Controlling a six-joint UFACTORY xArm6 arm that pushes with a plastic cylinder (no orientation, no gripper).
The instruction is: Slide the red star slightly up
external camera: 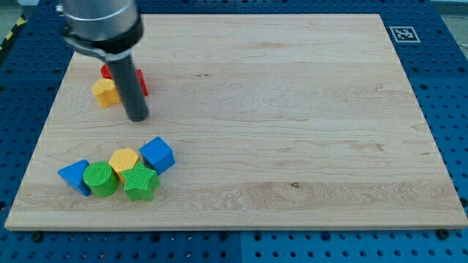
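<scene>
- My tip (137, 117) rests on the desk (292, 109) left of its centre, just below and a little right of the red star (140, 80).
- No pincer shows here, only a plain dark rod, so there is no grasp to report.
- The rod hides most of the red star; its points and long axis cannot be made out.
- A yellow block (106, 92) sits touching the star's left side.
- Lower left, well apart, cluster a blue triangle-like block (74, 176), green cylinder (99, 179), yellow hexagon (124, 159), green star (140, 183) and blue cube (158, 154).
</scene>
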